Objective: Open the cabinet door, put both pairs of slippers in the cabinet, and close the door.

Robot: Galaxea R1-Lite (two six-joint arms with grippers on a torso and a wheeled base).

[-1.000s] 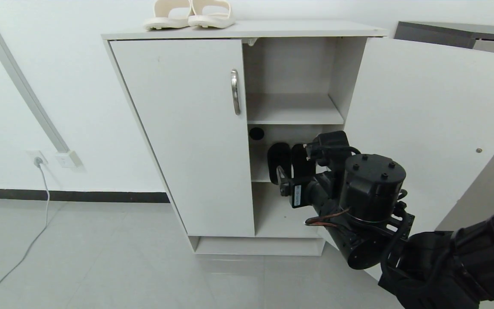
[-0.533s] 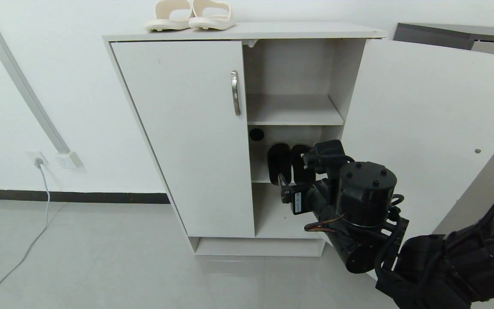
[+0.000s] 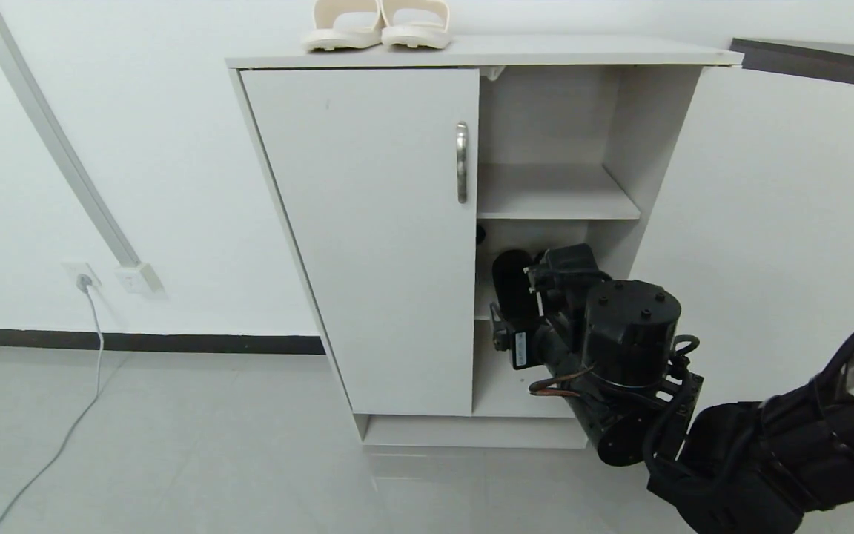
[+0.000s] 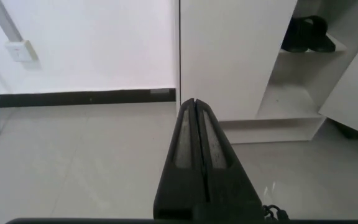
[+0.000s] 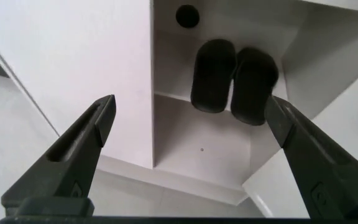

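Right pincer (image 5: 190, 107), spread, has seemingly backed off black slippers (image 5: 232, 84) beside the closed door (image 3: 368, 222); left pincer (image 4: 194, 102) clamped.

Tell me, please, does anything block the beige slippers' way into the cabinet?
Nothing visible does. The right door is open and the top shelf is bare. The black slippers sit on the middle shelf, where the open right gripper hangs in front.
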